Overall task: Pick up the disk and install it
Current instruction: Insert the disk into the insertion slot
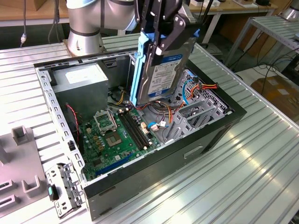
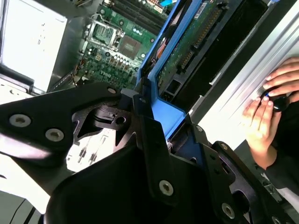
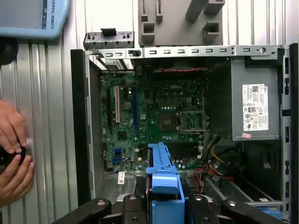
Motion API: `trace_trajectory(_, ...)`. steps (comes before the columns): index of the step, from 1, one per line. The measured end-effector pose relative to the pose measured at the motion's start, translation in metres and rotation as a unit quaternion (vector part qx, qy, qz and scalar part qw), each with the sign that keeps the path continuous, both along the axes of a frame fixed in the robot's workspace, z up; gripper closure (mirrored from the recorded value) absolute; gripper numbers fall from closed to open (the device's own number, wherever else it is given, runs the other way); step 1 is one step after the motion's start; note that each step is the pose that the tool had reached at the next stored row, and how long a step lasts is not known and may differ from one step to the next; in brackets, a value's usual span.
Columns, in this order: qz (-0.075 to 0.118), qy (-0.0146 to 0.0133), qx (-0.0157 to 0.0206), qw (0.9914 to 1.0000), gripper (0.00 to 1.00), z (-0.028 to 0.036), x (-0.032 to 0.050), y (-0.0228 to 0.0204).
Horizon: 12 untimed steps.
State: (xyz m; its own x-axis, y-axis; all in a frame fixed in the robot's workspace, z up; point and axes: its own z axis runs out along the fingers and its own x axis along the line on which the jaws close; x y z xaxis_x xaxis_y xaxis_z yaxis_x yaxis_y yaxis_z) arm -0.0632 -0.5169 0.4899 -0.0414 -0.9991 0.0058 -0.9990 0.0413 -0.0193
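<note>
The disk [image 1: 164, 70], silver-grey with a white-and-blue label and blue side rails, hangs on edge above the open computer case [image 1: 154, 173]. My gripper [image 1: 163, 39] is shut on its upper end, one black finger on each side. The disk's lower edge is over the drive cage [image 1: 196, 114] and the cables beside the motherboard [image 1: 112, 135]. In the second wrist view the disk [image 2: 187, 44] shows its green circuit side and a blue rail, running out from between the fingers [image 2: 159, 154]. In the first wrist view the blue rail [image 3: 162, 175] sticks out over the motherboard [image 3: 154, 116].
A grey power supply [image 1: 79, 81] fills the case's back corner. The robot base [image 1: 86, 28] stands behind the case. Grey fixtures [image 1: 21, 135] and a loose metal bracket [image 1: 65, 189] lie at the exterior view's left. A person's hands [image 3: 14, 149] rest on the table beside the case.
</note>
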Motion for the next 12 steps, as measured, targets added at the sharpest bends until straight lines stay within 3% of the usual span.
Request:
trace_trajectory(6, 0.000, 0.0000, -0.0002, 1.00000, 0.63, 0.0000, 0.0213, -0.0014)
trace_trajectory(8, 0.000, 0.0000, -0.0003, 1.00000, 0.63, -0.0002, 0.0236, -0.0056)
trace_trajectory(12, 0.000, 0.0002, -0.0003, 1.00000, 0.63, -0.0009, 0.0271, -0.0179)
